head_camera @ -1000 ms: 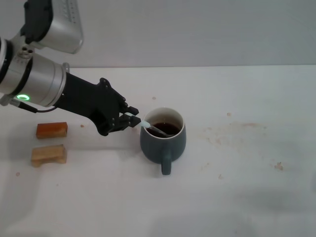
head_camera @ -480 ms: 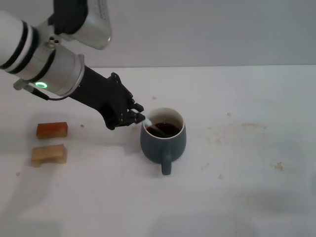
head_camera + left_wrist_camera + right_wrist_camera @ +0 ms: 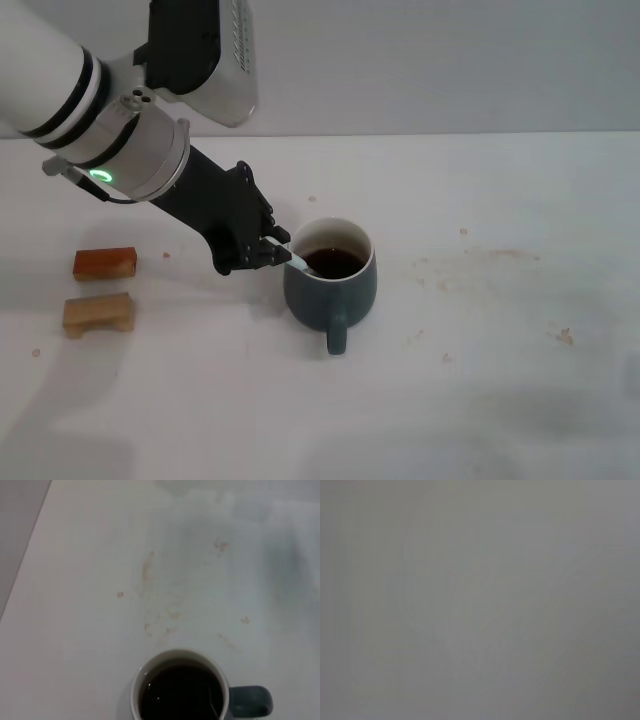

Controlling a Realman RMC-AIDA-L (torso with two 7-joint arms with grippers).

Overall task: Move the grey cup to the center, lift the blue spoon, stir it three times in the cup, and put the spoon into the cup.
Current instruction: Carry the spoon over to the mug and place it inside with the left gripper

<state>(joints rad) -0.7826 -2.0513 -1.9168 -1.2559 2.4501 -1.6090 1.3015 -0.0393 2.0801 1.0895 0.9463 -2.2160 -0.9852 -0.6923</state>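
From the head camera I see my left gripper (image 3: 277, 250) reaching in from the upper left of the frame, its fingers pinched on the pale handle of the blue spoon (image 3: 299, 261) just at the left rim of the grey cup (image 3: 330, 280). The spoon slants down over the rim into the dark liquid. The cup stands near the middle of the white table (image 3: 500, 330), handle toward the bottom of the frame. Two wooden blocks (image 3: 100, 290) lie at the left edge. My right gripper is out of sight.
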